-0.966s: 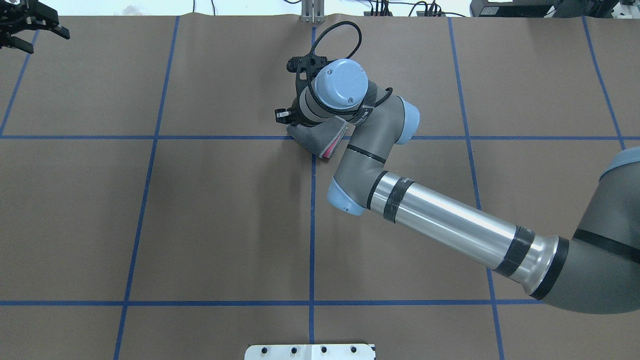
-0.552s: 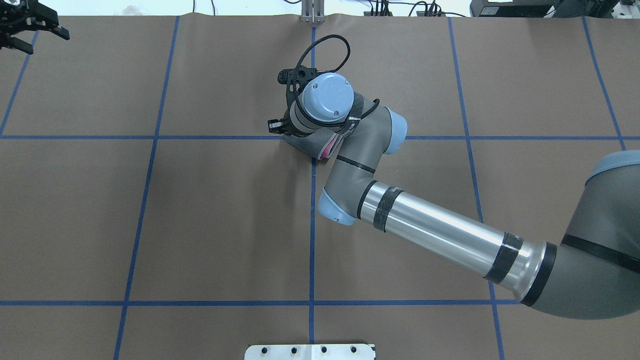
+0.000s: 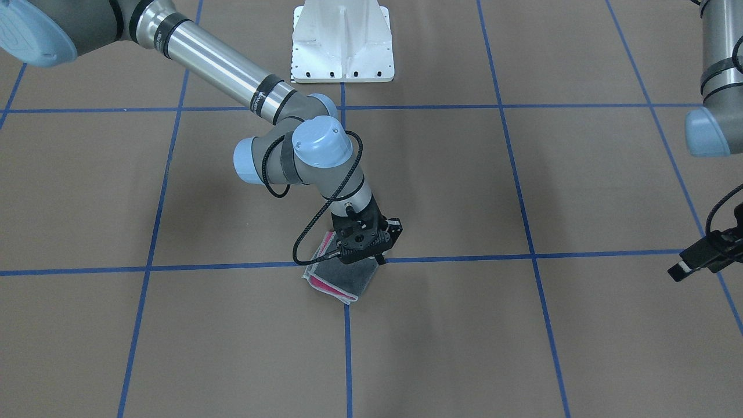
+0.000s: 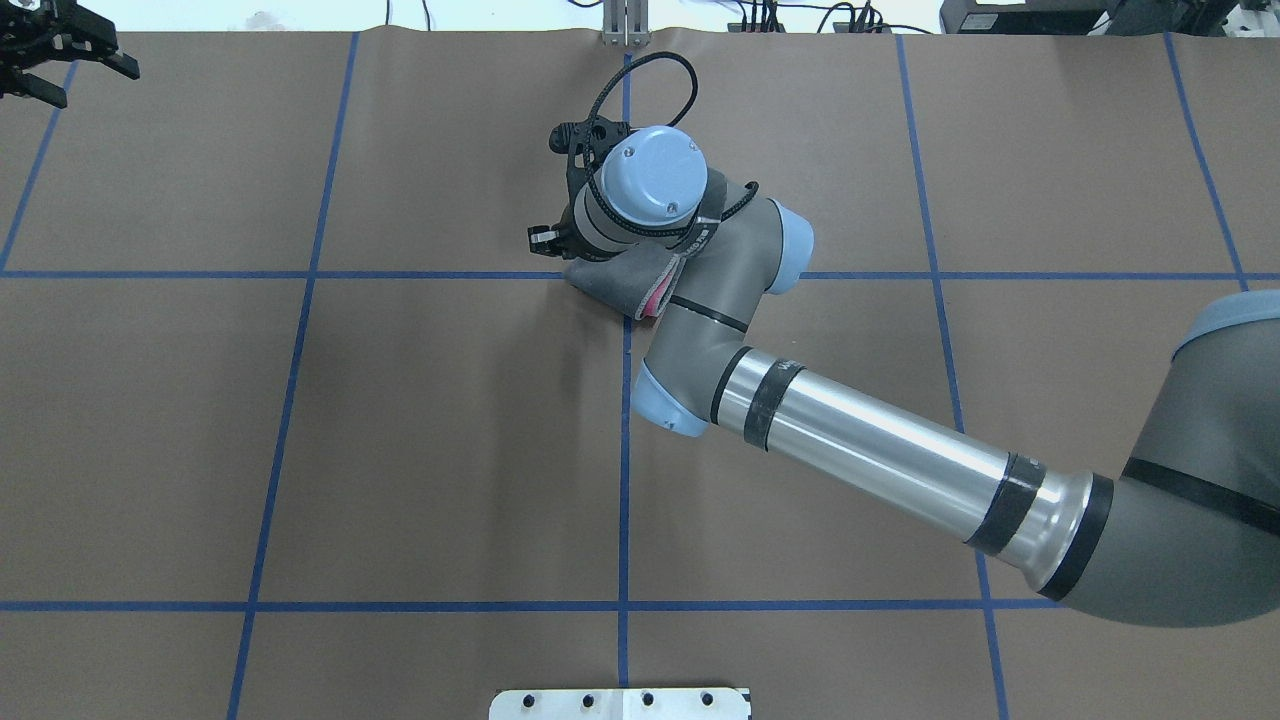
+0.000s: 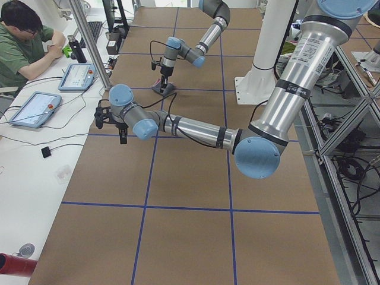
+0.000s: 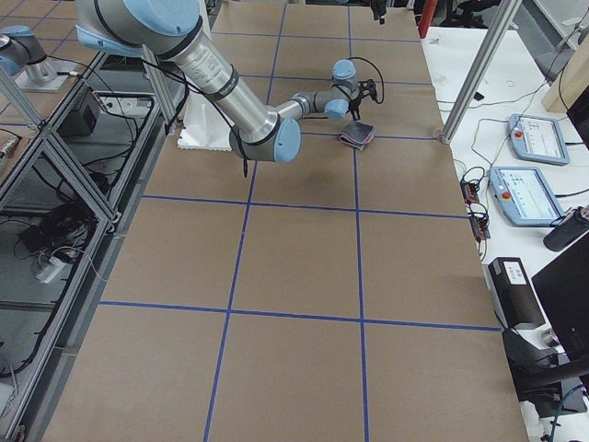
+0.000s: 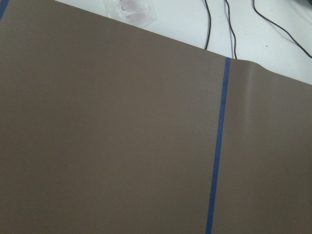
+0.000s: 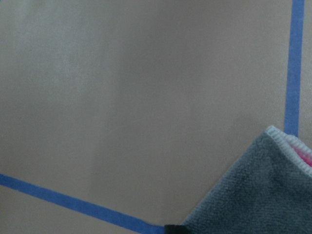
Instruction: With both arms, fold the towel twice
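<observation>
The towel (image 3: 339,283) lies folded on the table near a crossing of blue lines. Its dark grey face is up and pink shows at one open edge. It also shows in the overhead view (image 4: 622,285), the right wrist view (image 8: 253,195) and the exterior right view (image 6: 357,137). My right gripper (image 3: 388,244) points down over the towel's corner and looks open, with one finger (image 4: 541,238) out past the towel's edge; the other finger is hidden under the wrist. My left gripper (image 4: 72,62) is open and empty, far off at the table's far left corner.
The table is covered in brown paper (image 4: 400,450) with a grid of blue tape lines (image 4: 624,480). The white pedestal base (image 3: 342,43) stands at the robot's side of the table. A person (image 5: 24,41) sits at a side desk with tablets.
My right wrist has shifted a little to the left over the towel. The towel stays folded in nearly the same spot. My left arm has not moved.
</observation>
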Controlling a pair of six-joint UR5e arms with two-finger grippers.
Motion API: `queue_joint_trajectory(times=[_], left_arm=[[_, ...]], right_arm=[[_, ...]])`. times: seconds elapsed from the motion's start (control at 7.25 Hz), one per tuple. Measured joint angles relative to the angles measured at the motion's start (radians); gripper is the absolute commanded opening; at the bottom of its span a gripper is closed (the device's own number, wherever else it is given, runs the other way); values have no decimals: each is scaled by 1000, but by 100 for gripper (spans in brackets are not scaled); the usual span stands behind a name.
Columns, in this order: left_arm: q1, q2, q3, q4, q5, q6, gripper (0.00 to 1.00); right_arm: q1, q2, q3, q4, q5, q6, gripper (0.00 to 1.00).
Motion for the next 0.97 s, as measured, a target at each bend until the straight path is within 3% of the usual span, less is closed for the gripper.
queue_joint_trajectory(times=[0.14, 0.28, 0.55, 0.97], left_arm=[[0, 1, -3, 1, -10, 0, 100], [0, 3, -7, 0, -23, 0, 100], [-3, 12, -37, -4, -28, 14, 100], [-34, 95, -125, -2, -24, 219, 100]], right_arm=[[40, 5, 33, -19, 64, 29, 99], [77, 0, 99, -83, 119, 45, 99], [166, -74, 319, -318, 218, 18, 100], [376, -358, 661, -667, 339, -397, 100]])
